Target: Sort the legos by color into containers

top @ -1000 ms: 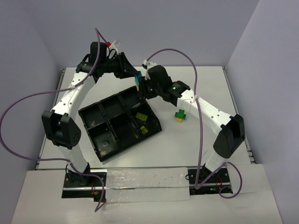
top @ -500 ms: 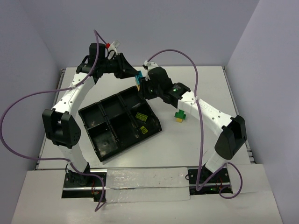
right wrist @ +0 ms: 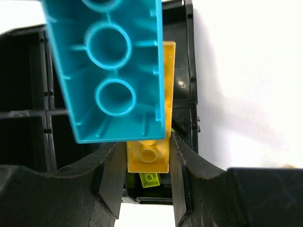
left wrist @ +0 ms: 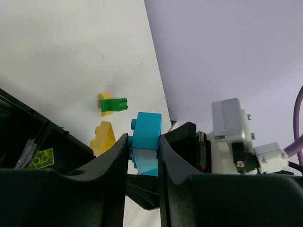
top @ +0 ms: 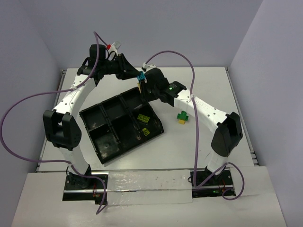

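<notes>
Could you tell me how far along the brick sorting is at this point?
Done: two yellow-green bricks lie in the tray. In hand: the left gripper clamps a blue brick and the right gripper a yellow brick already pulled apart from it. Left: those two, plus the green and yellow pieces on the table.

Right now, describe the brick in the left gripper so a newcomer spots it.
Find the black tray; look above its far corner. There the left gripper pinches the only blue brick, close to but apart from a yellow brick in the right gripper.
</notes>
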Tool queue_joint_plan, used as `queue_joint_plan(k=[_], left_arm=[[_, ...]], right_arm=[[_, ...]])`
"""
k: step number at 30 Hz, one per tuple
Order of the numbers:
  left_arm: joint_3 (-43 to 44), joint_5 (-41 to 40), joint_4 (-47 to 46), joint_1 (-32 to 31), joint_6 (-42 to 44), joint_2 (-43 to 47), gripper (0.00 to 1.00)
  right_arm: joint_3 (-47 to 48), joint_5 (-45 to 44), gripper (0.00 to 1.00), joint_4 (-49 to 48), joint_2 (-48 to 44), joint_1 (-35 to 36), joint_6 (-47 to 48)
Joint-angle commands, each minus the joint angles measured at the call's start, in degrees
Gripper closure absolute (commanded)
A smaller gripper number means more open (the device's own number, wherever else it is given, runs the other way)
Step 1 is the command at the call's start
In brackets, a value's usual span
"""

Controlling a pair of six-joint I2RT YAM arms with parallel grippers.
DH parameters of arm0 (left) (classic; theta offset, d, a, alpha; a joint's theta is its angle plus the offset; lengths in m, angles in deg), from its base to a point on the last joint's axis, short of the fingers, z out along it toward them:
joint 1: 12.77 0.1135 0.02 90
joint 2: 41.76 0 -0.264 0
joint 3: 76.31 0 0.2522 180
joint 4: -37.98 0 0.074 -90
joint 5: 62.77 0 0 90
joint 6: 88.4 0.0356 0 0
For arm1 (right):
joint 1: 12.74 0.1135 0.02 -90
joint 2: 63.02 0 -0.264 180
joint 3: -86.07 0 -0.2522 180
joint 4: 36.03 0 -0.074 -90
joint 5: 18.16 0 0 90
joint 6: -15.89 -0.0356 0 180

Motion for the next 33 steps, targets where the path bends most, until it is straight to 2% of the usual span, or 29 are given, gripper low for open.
queue_joint_plan(k=[1,11,17,20,24,28,33], left_arm=[[1.3,-2.2,0.1,0.9,1.4,3.1,1.0],[0.2,-11.0,7.1,9.9,2.4,4.7,1.0],[-2.1,-21.2,12.9,11.5,6.9,6.8,1.0],[-6.3,-24.8,15.3,11.6,9.5,8.6,1.0],[-9.7,-25.3,15.2,11.6,10.8,10.6,1.0],[-11.2,-33.6,18.1,11.4,14.0,11.5,1.0],[-12.8,-37.9,19.1,11.4,15.5,12.8,1.0]], right_arm=[[1.6,-0.2,1.0,1.2,-0.4,0.1,-0.4],[-6.9,-1.5,1.0,0.2,-4.6,-0.1,0.1],[-5.3,0.3,1.0,0.0,-3.5,-0.1,0.1],[-1.1,2.0,1.0,0.2,-0.2,-0.1,0.7],[4.7,3.9,1.0,0.5,3.5,-0.1,1.2],[13.6,6.6,1.0,2.1,11.6,-0.1,1.4],[26.0,7.8,1.0,5.5,21.6,0.1,0.9]])
